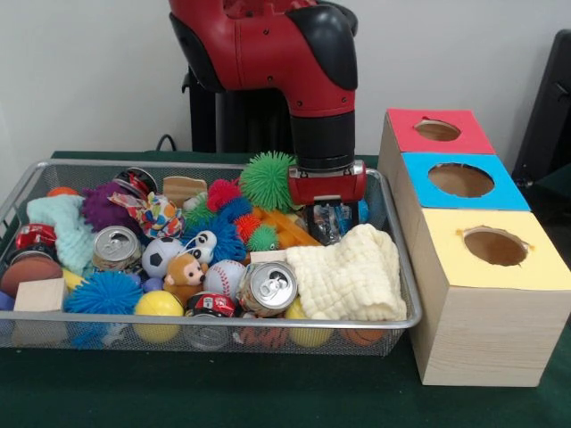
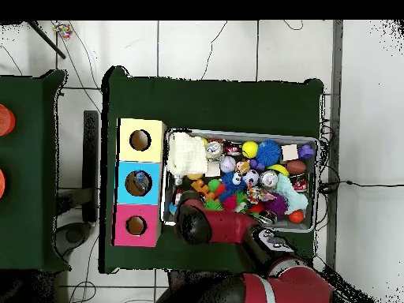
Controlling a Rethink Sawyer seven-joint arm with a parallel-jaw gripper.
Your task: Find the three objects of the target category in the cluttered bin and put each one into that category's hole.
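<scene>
No readable writing anywhere; the silver can [image 1: 267, 287] at the front of the bin [image 1: 214, 322] shows only its top w/ pull tab, and the red labels on the cans at the bin's left are too small to read. My claw [image 1: 326, 217] is down inside the bin near the far rim, beside the green spiky ball [image 1: 268, 179], just behind the cream cloth [image 1: 348, 272]. Under it sits something see-through & crinkly [image 1: 328, 223], prob. one of the bottles, w/ dark and blue bits showing; can't tell if my fingers are closed on it, but they stand wide open. In the overhead view my arm [image 2: 229, 226] covers that spot. The red-topped hole [image 1: 437, 130] is well apart, at the far end of the box row.
</scene>
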